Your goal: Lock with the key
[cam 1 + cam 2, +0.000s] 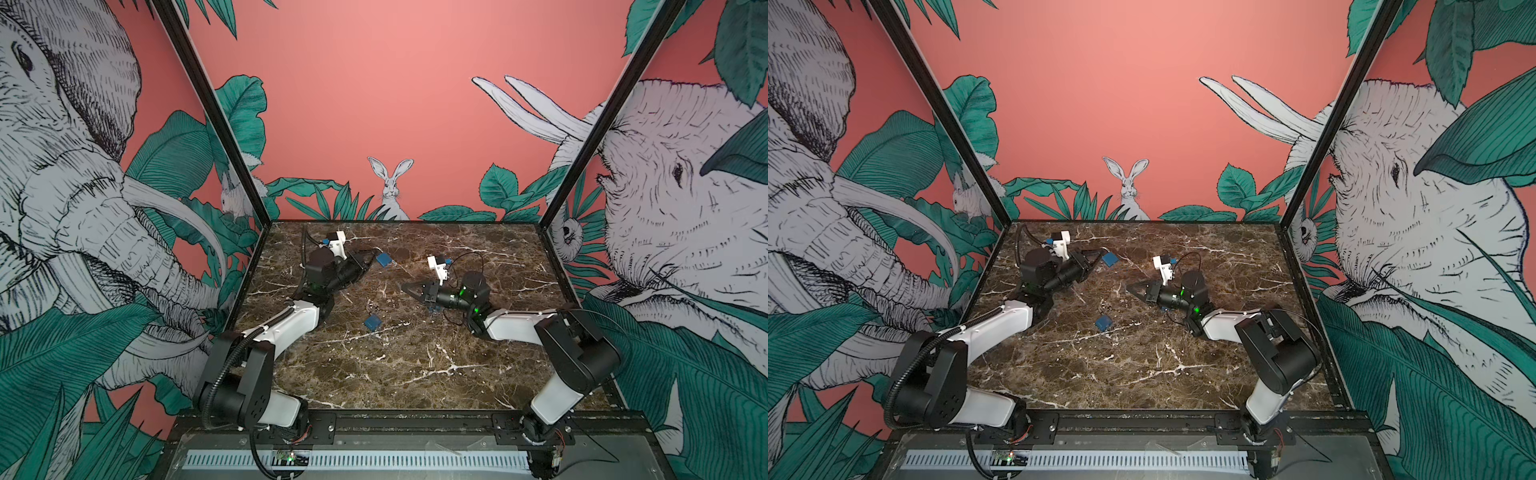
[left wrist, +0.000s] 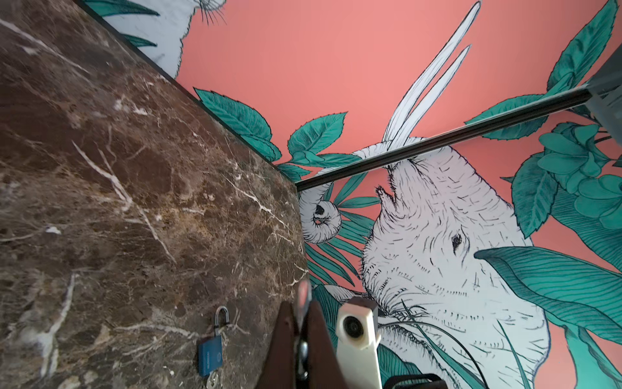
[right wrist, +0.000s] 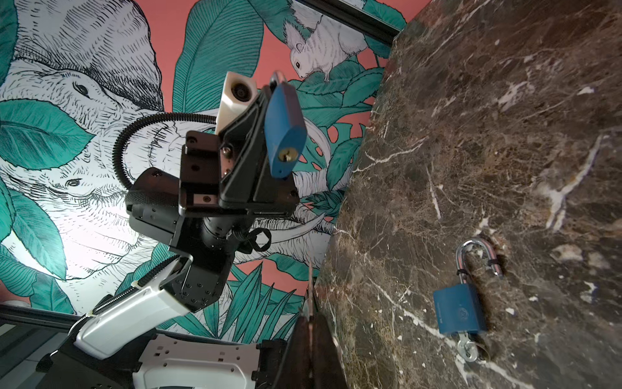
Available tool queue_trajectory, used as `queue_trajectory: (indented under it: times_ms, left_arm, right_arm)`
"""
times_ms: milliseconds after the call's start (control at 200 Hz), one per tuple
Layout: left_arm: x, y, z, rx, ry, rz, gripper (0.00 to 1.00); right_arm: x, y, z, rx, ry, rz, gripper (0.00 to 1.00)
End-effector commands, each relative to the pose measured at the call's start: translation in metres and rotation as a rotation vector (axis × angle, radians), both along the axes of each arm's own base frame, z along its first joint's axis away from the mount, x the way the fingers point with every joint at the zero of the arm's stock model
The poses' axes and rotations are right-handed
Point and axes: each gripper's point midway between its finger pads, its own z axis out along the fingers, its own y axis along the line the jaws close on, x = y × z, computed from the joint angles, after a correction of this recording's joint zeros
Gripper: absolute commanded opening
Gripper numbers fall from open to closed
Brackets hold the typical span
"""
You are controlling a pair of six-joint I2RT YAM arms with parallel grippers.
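Note:
My left gripper is shut on the silver shackle of a blue padlock, held off the table. In the right wrist view this padlock shows its brass keyhole. My right gripper is shut on a thin key, seen edge-on and sticking out past the fingertips. It sits a short way from the held padlock, not touching it.
A second blue padlock lies flat on the brown marble table, shackle open, with a key ring at its base. In the left wrist view this padlock is beside my fingers. Patterned walls close three sides.

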Motion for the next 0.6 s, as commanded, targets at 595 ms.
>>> queue_trajectory:
  times_ms: [595]
  left_arm:
    - [0.009, -0.061, -0.065, 0.265, 0.099, -0.458, 0.0]
  right_arm:
    - [0.013, -0.108, -0.014, -0.415, 0.012, -0.185, 0.0]
